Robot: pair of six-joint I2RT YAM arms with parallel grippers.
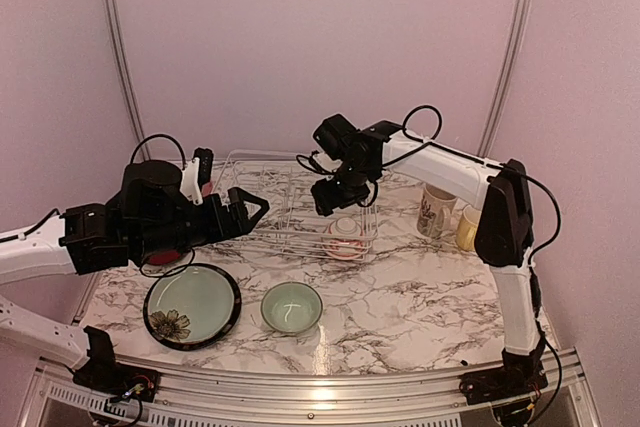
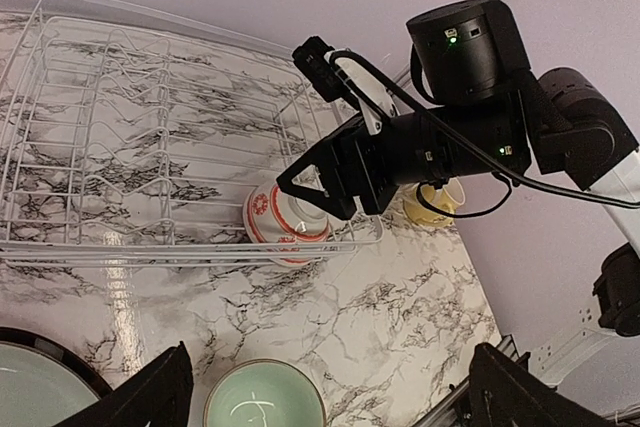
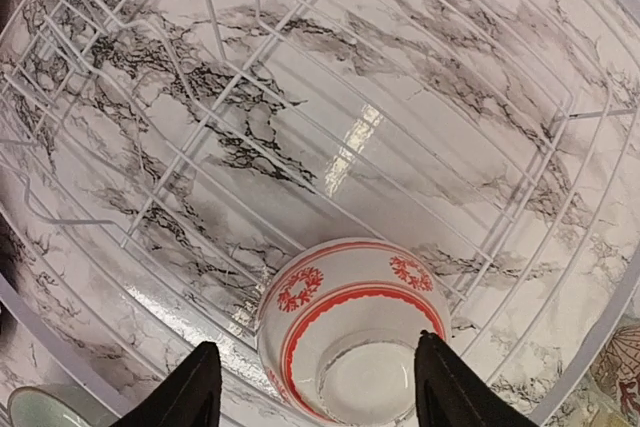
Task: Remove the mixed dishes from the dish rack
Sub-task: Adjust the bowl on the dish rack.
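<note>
Right pincer [image 3: 322, 394], jaws apart, poised over the red-and-white patterned ceramic bowl [image 3: 350, 332] in the near right corner of the white wire dish rack [image 1: 268, 197]. Centre both fingers across the bowl, clamp, then lift clear of the wires. Left pincer [image 1: 246, 215] gapes, empty.

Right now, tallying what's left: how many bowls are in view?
2. A red-and-white bowl sits in the rack's near right corner; a pale green bowl stands on the table in front of it. The left arm may hide more.
</note>
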